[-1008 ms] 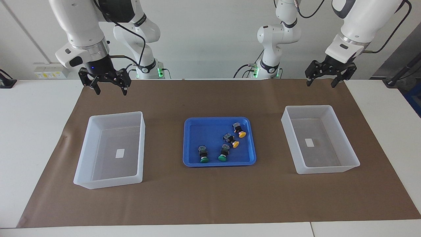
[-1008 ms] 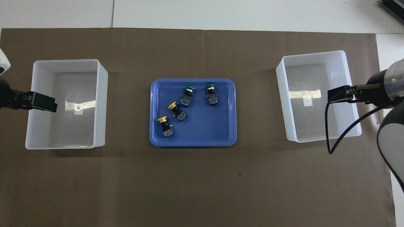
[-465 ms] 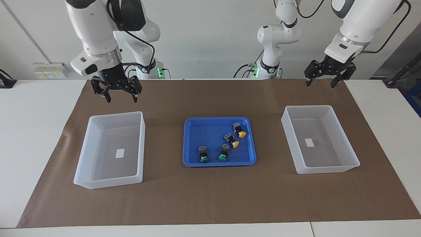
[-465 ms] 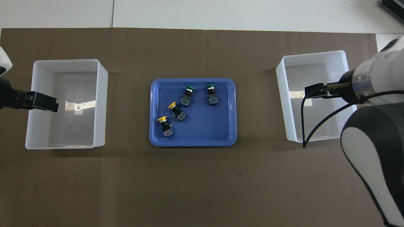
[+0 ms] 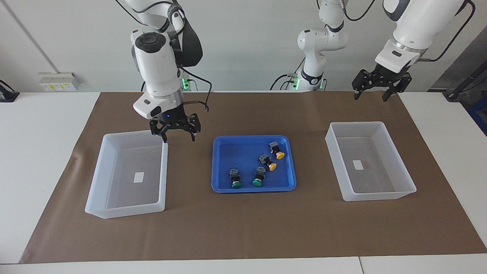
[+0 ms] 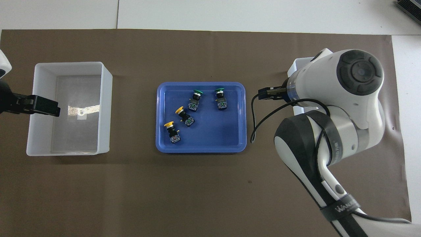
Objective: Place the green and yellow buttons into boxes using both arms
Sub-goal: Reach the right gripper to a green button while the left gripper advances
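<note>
Two green buttons (image 5: 235,179) (image 5: 259,177) and two yellow buttons (image 5: 268,161) (image 5: 276,150) lie on their sides in a shallow blue tray (image 5: 251,189). From overhead the green buttons (image 6: 196,97) (image 6: 220,97) lie farther from the robots than the yellow ones (image 6: 182,115) (image 6: 171,130). One box (image 5: 125,210) stands at the right arm's end, the other box (image 5: 376,196) at the left arm's end; each holds only a small label. My right gripper (image 5: 178,137) hangs open and empty over the gap between its box and the tray. My left gripper (image 5: 370,97) waits open, high over its own box.
A brown mat (image 5: 243,228) covers the table under the tray and both boxes. In the overhead view the right arm (image 6: 329,131) hides most of its box (image 6: 297,64), while the other box (image 6: 105,108) shows whole beside the tray (image 6: 200,149).
The right arm has swung from its own end of the table toward the blue tray and come lower, its gripper still open. The left arm has barely moved.
</note>
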Motion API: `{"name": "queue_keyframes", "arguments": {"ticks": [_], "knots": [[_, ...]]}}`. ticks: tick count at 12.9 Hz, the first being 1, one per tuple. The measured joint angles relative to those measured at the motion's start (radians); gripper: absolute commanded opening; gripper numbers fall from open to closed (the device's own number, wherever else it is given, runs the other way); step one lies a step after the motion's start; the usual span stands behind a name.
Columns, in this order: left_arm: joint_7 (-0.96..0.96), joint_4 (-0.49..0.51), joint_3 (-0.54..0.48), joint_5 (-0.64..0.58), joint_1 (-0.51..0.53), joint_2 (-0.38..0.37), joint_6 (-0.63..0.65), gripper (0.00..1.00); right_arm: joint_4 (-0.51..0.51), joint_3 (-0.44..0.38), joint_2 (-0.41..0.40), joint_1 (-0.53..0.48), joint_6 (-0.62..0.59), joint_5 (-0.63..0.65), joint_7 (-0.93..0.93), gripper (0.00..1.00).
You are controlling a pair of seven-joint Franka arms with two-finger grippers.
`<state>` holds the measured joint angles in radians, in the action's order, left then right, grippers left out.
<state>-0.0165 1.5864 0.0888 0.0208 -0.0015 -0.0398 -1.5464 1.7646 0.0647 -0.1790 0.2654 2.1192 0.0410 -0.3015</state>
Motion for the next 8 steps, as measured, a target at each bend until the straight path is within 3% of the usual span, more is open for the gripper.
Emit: {"name": "queue_keyframes", "arguments": {"ticks": [3,8], "knots": [[0.161,0.071,0.012,0.001,-0.003,-0.011,-0.112,1.00,-0.002,0.000,-0.105,0.053,0.167,0.000,-0.042,1.00],[0.424,0.224,0.029,0.004,-0.078,-0.026,-0.304,1.00,-0.024,0.000,-0.220,0.116,0.282,0.004,-0.060,1.00]]}}
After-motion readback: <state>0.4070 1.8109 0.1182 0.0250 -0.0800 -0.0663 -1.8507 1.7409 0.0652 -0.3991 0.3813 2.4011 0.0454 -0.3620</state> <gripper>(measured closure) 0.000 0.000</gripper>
